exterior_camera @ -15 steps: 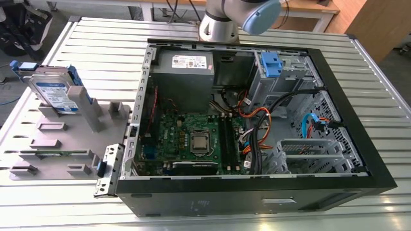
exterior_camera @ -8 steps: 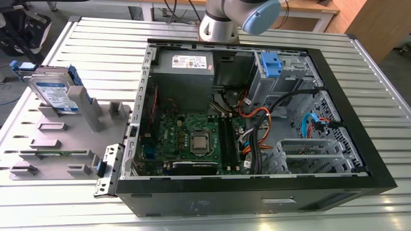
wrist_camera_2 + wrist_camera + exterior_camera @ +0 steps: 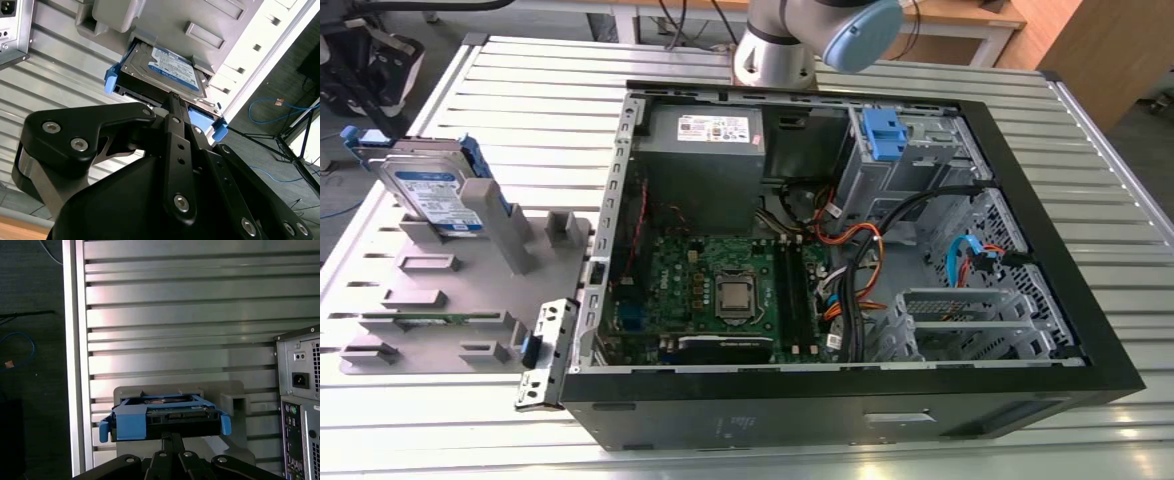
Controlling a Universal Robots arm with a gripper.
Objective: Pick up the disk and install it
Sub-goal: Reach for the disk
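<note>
The gripper (image 3: 172,98) (image 3: 172,440) is fully closed: in both wrist views its two narrow black fingers (image 3: 167,444) lie flat against each other with nothing clamped between them. Behind them sit matte black linkage plates fastened with bright round screw heads. In those views the fingertips point toward the near edge of the disk (image 3: 434,190) (image 3: 165,70) (image 3: 165,422), and the exterior view shows the disk standing free with nothing touching it. The disk is a flat rectangular silver-metal drive with a blue-and-white label and glossy blue plastic side rails ending in rounded tabs. It stands on edge, tilted back, in a slot of a moulded grey holder (image 3: 454,290) (image 3: 165,25) (image 3: 235,400) with blocky posts and pockets. The holder lies just beside the open computer case (image 3: 854,415) (image 3: 300,390), on the exterior view's left of it. Both rest on a table (image 3: 520,90) (image 3: 60,65) (image 3: 175,315) of ribbed, brushed aluminium slats. Inside the black-framed case are a green motherboard (image 3: 720,290), a plain grey power-supply box (image 3: 704,150) with a white sticker, a blue plastic latch (image 3: 887,135) on a bare metal cage, and orange and black cables (image 3: 854,250). The arm (image 3: 781,50), a smooth grey tube with a pale blue cap, rises behind the case's far wall. A thin blue cable (image 3: 280,107) (image 3: 17,347) lies on the dark floor beyond the table edge.
</note>
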